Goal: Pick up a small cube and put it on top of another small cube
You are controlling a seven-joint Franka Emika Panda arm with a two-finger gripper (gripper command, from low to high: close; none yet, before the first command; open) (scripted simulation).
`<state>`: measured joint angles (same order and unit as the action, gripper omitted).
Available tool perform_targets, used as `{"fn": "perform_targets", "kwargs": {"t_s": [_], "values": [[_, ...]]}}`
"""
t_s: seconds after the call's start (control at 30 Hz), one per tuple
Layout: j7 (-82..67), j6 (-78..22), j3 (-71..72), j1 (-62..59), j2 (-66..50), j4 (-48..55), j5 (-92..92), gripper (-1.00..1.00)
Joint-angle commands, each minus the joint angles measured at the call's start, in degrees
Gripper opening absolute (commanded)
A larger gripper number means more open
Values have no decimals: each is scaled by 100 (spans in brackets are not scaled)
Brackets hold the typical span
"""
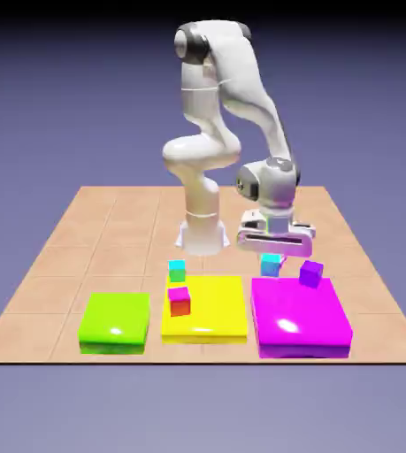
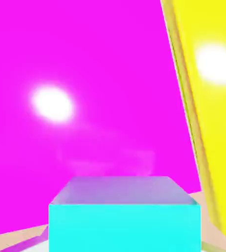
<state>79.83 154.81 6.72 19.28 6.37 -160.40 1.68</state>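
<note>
One small cyan cube [image 1: 271,264] sits between the fingers of my gripper [image 1: 271,257], which is shut on it just behind the far edge of the magenta slab [image 1: 299,320]. In the hand view this cube [image 2: 124,226] fills the bottom middle and hides the fingertips. Beyond it lie the magenta slab [image 2: 100,74] and, at the right, the yellow slab [image 2: 213,123]. A small green cube [image 1: 177,265] with a cyan-looking top stands at the far left corner of the yellow slab [image 1: 213,311].
A purple cube [image 1: 310,273] rests on the magenta slab's far right corner, close to the gripper. A red cube [image 1: 180,307] with a magenta-looking top sits on the yellow slab's left side. A green slab [image 1: 114,320] lies at the exterior view's left.
</note>
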Motion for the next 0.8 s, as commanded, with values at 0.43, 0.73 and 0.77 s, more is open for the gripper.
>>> {"fn": "perform_targets", "kwargs": {"t_s": [0.43,0.73,0.77], "values": [[-3020,-1258,-942,-2504,310,951,-250,-100],[-3079,-34,-923,-2515,-769,805,-168,100],[-3068,-269,-927,-2513,-562,833,-184,100]]}}
